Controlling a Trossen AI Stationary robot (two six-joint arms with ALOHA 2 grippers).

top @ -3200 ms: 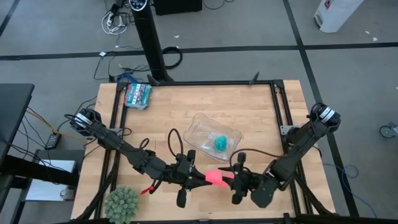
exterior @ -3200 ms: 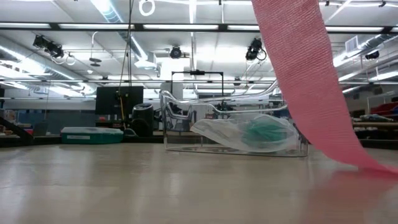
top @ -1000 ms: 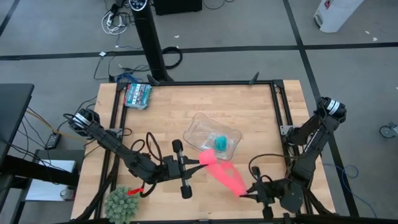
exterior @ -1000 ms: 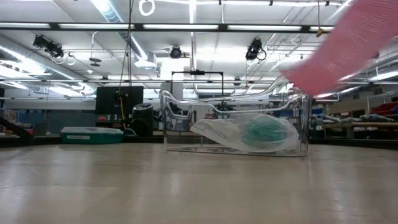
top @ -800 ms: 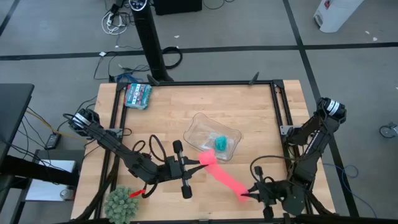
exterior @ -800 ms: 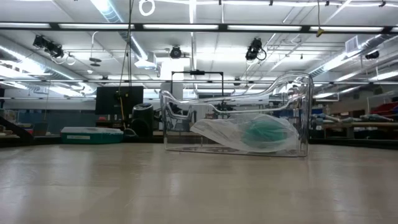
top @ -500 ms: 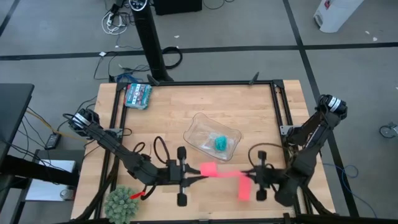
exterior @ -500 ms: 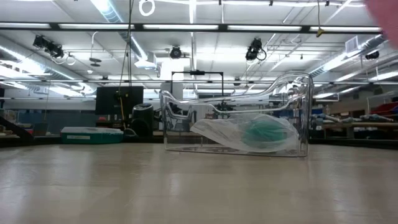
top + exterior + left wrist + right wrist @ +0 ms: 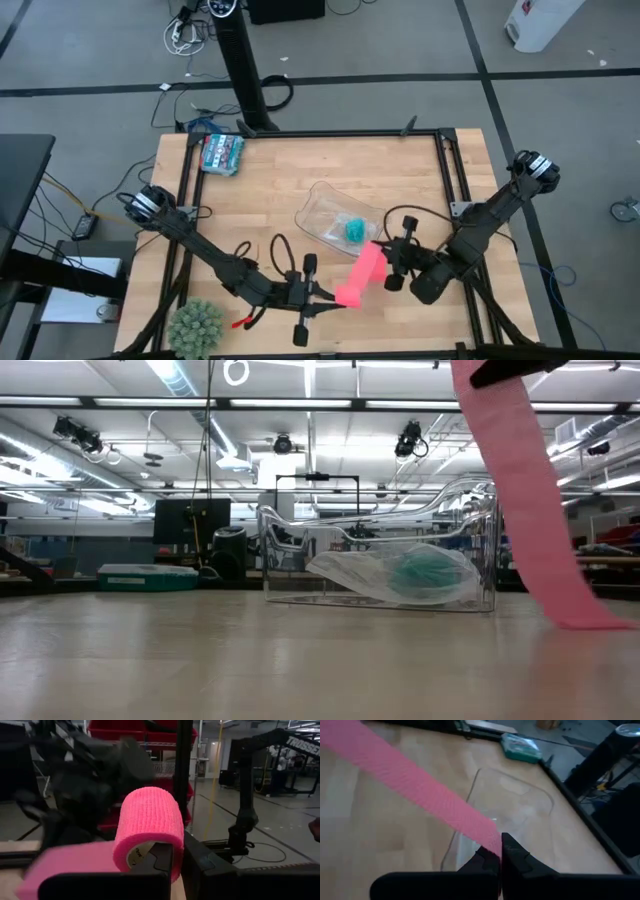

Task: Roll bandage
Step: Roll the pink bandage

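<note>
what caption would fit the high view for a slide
Left gripper holds the bandage roll while right gripper pulls its strip taut beside the clear tray.

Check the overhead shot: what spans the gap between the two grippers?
In the high view, only the pink bandage stretches from the left gripper, holding its rolled end, to the right gripper, pinching it partway along; bare table beneath.

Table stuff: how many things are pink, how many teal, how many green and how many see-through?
Pink: 1, the bright pink fabric bandage, a strip running to a roll.
Teal: 2, the teal roll and the flat teal packet.
Green: 1, the spiky green ball.
See-through: 1, the clear plastic tray.
Total: 5
</note>
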